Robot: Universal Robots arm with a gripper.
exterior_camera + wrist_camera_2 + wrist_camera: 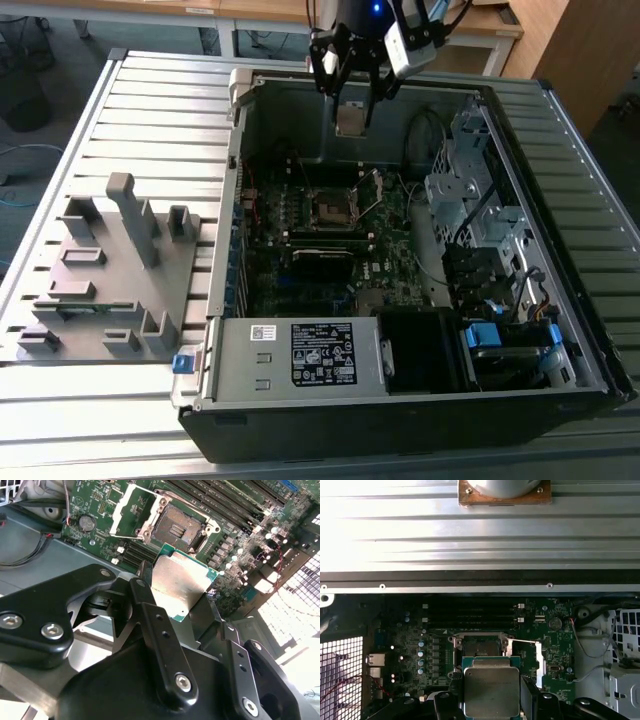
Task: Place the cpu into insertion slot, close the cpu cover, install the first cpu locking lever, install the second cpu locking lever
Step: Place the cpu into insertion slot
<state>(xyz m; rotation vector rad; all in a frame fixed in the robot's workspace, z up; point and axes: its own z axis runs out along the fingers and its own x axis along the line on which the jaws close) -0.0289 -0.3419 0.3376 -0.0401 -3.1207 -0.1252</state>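
Slatted table (150, 110), open computer case (300, 400) | gripper (350, 105) clamped on cpu (349, 122) (held flat) | insertion slot (331, 208) exposed, cpu cover (539, 662) raised

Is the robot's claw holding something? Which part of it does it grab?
Yes. The claw holds the cpu, the flat square chip. Its fingers pinch it by two opposite edges, leaving the metal top bare.
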